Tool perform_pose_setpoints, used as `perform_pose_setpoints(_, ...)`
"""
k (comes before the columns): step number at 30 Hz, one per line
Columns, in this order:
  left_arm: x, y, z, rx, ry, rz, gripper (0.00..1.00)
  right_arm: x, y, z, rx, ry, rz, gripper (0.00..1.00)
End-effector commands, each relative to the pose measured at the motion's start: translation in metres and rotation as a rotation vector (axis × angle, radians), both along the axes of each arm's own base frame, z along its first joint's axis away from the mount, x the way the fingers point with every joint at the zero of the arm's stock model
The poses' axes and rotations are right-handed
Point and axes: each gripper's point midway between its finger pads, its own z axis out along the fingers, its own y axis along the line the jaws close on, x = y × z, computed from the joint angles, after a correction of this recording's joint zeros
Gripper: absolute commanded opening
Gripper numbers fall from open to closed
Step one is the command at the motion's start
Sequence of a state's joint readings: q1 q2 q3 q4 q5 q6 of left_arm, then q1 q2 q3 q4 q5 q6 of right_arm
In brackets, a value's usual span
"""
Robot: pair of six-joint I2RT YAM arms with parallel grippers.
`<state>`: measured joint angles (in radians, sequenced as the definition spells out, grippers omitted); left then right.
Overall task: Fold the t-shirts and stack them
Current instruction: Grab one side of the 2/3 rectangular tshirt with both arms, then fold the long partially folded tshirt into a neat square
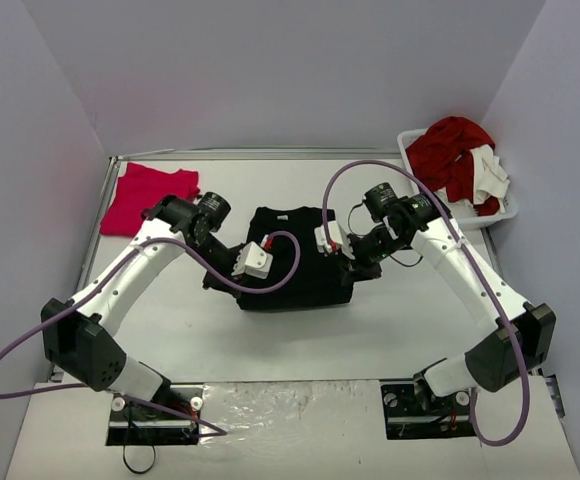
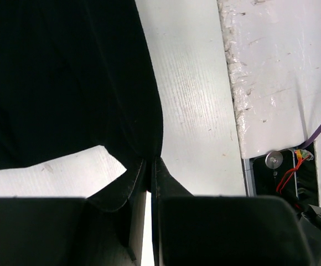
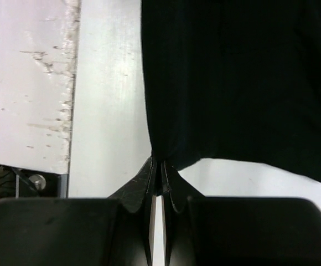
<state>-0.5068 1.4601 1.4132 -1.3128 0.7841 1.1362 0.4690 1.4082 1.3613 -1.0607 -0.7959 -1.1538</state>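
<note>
1. The black t-shirt [image 1: 295,270] lay in the middle of the table [image 1: 300,345].
2. The left gripper [image 2: 152,164] was pinching its left edge, and the right gripper [image 3: 159,164] its right edge.
3. The pink t-shirt [image 1: 145,197] lay flat at the far left corner.
</note>
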Motion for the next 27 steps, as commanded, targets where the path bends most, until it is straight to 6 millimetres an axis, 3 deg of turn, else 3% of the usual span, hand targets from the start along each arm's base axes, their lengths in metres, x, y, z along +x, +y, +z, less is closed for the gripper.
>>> perform_pose_setpoints(1,-0.009,0.013,0.016,0.044,0.067,0.049,0.02,0.023,-0.002,0.006,-0.010,-0.034,-0.022,0.00)
perform_pose_setpoints(13,0.046,0.007,0.021,0.040,0.025,0.090,0.02,0.092,-0.006,0.008,-0.001,-0.092,-0.072,0.00)
perform_pose_setpoints(27,0.105,0.010,0.031,0.028,-0.029,0.147,0.02,0.158,-0.007,0.016,0.038,-0.155,-0.114,0.00)
